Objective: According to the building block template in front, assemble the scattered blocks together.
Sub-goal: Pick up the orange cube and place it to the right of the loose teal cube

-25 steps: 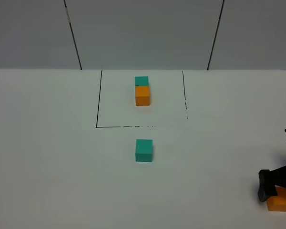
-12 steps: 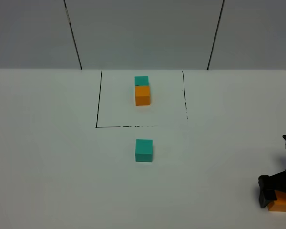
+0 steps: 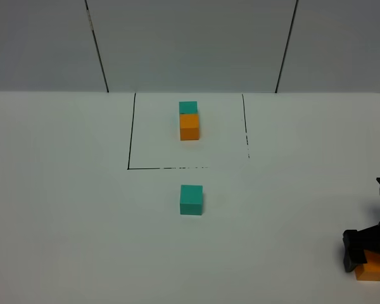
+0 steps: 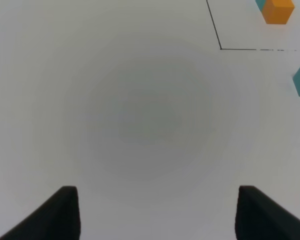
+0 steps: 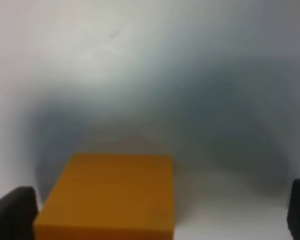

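Far left: left hand (image 4: 157, 215) released, jaws partly open above the desk (image 4: 140, 125). At 12 o'clock, one template (image 3: 189, 120), two joined cubes, teal behind orange. Centre, one loose teal cube (image 3: 191, 199). At 4 o'clock, one orange cube (image 3: 372, 269) on the desk, straddled by the released right hand (image 5: 156, 215).

— What is lying on the white table (image 3: 63, 221)?

— A thin black outline (image 3: 129, 136) is running across the upper middle of the frame, showing a left side, a front line and a broken right side. Inside it the template pair (image 3: 189, 120) is sitting, its teal half (image 3: 188, 107) lying behind and touching its orange half (image 3: 189, 128).

— And outside the lines?

— A loose teal cube (image 3: 191, 199) is resting near the front line, about mid-frame. A loose orange cube (image 3: 375, 271) is sitting in the lower right corner, well apart from the others and partly covered.
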`<state>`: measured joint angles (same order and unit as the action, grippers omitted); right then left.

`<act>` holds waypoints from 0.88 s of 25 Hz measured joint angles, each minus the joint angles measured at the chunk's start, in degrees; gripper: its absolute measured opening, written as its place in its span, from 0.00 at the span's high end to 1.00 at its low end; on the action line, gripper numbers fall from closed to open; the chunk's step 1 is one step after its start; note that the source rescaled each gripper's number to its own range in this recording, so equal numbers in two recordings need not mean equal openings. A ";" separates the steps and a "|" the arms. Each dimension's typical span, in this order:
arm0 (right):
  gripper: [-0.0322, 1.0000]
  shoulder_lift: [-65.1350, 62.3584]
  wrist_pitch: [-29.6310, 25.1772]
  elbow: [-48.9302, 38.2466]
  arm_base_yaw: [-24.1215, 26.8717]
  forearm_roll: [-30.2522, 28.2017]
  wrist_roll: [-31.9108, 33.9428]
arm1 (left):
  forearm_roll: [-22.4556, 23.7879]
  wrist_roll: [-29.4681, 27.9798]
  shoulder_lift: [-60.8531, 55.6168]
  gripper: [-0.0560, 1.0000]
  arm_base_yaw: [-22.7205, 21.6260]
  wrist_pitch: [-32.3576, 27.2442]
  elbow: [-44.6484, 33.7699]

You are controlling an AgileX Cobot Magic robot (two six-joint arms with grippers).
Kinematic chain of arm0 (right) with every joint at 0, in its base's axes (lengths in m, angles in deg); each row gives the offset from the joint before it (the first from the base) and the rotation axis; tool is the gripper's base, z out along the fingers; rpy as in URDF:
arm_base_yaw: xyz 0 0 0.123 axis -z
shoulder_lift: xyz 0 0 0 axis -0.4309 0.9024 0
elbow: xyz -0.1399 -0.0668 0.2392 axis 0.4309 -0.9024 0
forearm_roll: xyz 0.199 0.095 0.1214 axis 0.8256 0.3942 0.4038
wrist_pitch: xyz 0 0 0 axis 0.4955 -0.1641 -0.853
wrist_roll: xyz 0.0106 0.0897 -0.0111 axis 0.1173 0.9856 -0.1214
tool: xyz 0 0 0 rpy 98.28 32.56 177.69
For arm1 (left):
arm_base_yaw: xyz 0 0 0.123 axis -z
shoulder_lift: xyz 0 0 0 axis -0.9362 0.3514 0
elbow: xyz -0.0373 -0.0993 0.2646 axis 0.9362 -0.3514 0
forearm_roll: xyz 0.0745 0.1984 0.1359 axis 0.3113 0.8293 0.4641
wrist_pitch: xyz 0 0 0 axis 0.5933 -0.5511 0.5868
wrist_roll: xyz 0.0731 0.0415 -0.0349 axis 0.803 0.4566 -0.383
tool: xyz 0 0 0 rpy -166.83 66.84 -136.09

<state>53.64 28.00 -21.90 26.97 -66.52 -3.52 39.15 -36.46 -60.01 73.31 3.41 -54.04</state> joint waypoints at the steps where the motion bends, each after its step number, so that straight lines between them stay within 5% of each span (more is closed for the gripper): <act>1: 0.00 0.14 0.00 0.00 0.00 0.04 0.29 | 0.00 0.00 0.00 0.57 0.00 0.00 0.00; 13: 0.04 1.49 -0.27 0.13 0.00 -0.06 0.77 | 0.00 0.00 0.00 0.57 0.00 0.00 0.00; 17: 0.20 1.54 -0.56 0.13 0.00 -0.55 0.92 | 0.00 -0.05 0.00 0.57 0.00 0.00 0.00; 22: 0.54 1.59 -1.87 0.13 0.00 -0.51 1.03 | 0.00 -0.05 0.00 0.57 0.00 0.00 0.00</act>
<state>55.24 26.14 -21.77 26.97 -67.02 -2.49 39.15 -36.52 -60.01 73.31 3.41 -54.04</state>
